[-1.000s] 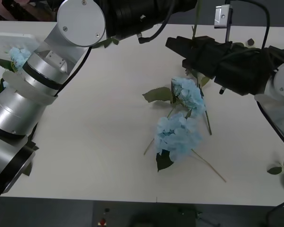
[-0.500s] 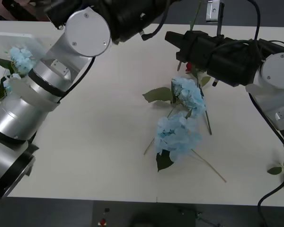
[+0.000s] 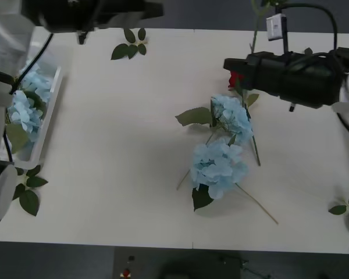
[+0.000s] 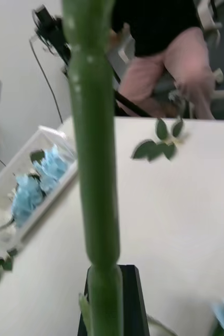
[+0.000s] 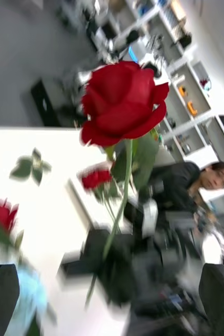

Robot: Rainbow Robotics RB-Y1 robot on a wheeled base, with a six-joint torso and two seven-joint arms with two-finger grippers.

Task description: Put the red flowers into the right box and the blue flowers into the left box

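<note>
Front view: the right gripper (image 3: 231,65) is over the far right part of the table (image 3: 116,151), clamped on the thin green stem of the held red flower (image 3: 255,26), which rises past the frame's top edge. A second red flower (image 3: 235,79) lies on the table beneath that gripper, touching the farther of two blue flowers (image 3: 232,116); the nearer blue flower (image 3: 218,165) lies just beside it. The left gripper (image 3: 151,10) is above the far left edge; its state cannot be told here. The left box (image 3: 48,110) at the left edge holds more blue flowers (image 3: 23,110). Right wrist view: the stem runs straight up from the gripper's black finger (image 4: 130,299). Left wrist view: the left fingers (image 5: 1,294) stand apart at the corners, released. The held bloom is upright, and a third red flower (image 5: 96,178) is at the right box (image 5: 88,202).
</note>
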